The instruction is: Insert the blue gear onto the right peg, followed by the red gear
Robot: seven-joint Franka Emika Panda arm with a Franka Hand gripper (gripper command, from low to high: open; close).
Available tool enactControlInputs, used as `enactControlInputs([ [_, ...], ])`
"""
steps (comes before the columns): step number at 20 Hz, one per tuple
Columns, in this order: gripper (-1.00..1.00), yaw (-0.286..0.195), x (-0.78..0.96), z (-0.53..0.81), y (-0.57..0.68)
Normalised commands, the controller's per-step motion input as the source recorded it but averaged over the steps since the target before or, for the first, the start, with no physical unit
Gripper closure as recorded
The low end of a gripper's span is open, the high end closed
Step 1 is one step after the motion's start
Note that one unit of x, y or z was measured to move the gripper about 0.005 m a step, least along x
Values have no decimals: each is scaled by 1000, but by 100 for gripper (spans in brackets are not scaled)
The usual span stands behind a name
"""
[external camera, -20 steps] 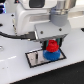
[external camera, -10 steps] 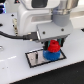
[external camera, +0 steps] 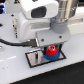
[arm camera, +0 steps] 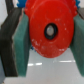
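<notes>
In the exterior view my gripper [external camera: 50, 46] is shut on the red gear [external camera: 50, 50] and holds it right above the blue gear [external camera: 49, 57]. The blue gear lies at the right end of the black-framed grey plate [external camera: 34, 60]. I cannot tell whether the two gears touch. The right peg is hidden under the gears. In the wrist view the red gear [arm camera: 50, 30] fills the middle, its centre hole facing the camera, between the teal finger pads [arm camera: 21, 42]. A sliver of blue [arm camera: 35, 48] shows behind its rim.
The plate lies on a white table [external camera: 15, 67]. The white arm body [external camera: 35, 20] stands over the plate's far side. A black cable [external camera: 12, 42] runs along the table at the exterior view's left.
The gripper with the red gear has come down slightly toward the blue gear. The plate and the blue gear have not moved.
</notes>
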Motion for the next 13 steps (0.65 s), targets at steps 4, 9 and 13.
enactControlInputs([
  [4, -100, 0, 22, 96, 10],
  [9, -100, 0, 9, 254, 17],
  [13, -100, 0, -5, 575, 24],
])
